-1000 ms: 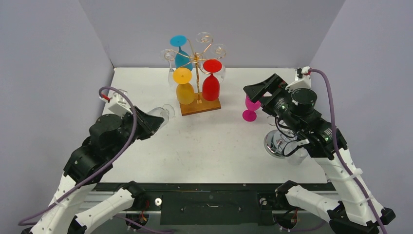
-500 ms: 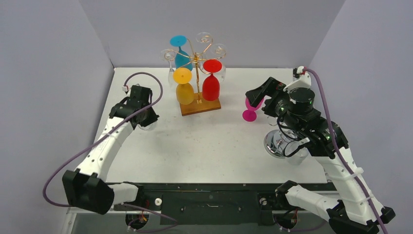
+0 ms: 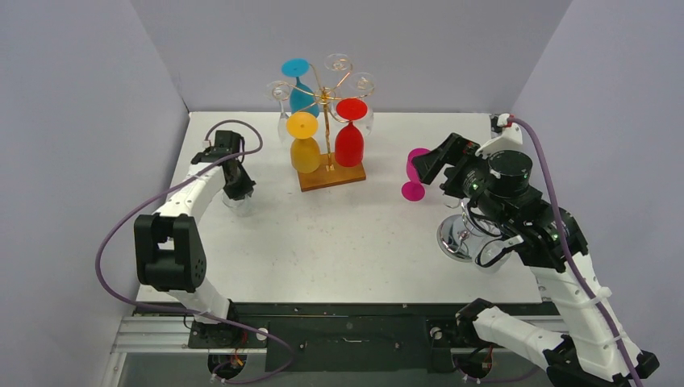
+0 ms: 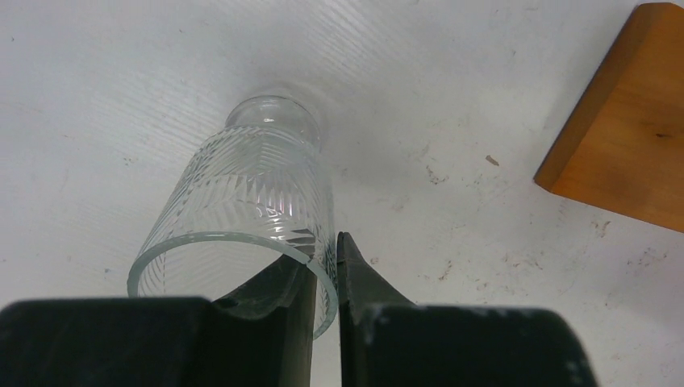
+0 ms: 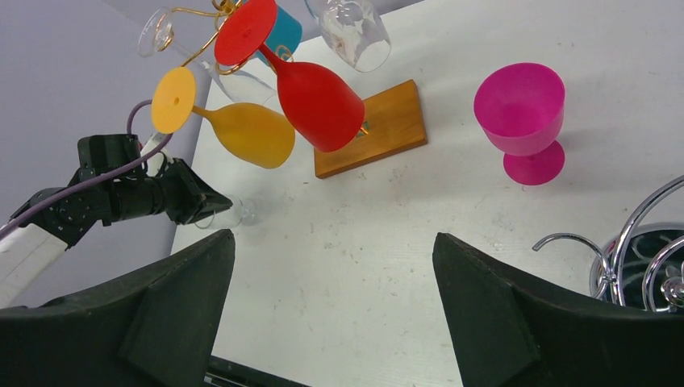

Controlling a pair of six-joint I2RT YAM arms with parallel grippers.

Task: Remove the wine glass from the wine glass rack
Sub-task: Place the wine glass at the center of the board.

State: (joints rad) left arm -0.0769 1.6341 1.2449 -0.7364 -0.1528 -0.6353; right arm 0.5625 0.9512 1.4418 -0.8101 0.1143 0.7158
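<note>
- We see the left gripper [image 4: 327, 262] clamped on the cut glass [image 4: 250, 185]; its fingers [image 4: 359, 278] pinch the wall at the rim, one inside the mouth and one outside
- The cut glass is off the rack [image 3: 331, 176]: it sits mouth up, low over the table [image 3: 347, 250], left of the rack and apart from it
- Its foot seems to rest on the table, but we cannot say for sure that it touches
- In the left wrist view a corner of the rack's wooden base [image 4: 621, 137] shows at the upper right, well apart from the cut glass
- The rack stands upright at the far middle of the table
- On its arms hang, foot up and bowl down, the red glass [image 3: 349, 145] and the yellow glass [image 3: 306, 153] on the near side, with the blue glass [image 3: 302, 97] behind them
- We also see plain glasses [image 5: 351, 28] hanging on the outer arms
- The right gripper [image 5: 331, 242] is spread wide with nothing between its fingers; it hovers above the table, right of the rack
- The pink glass [image 5: 520, 101] stands upright on the table between the rack and the right gripper, near the gripper and not touching the rack
- The chrome stand [image 3: 456, 238] with its round base sits near the right side of the table, under the right arm
</note>
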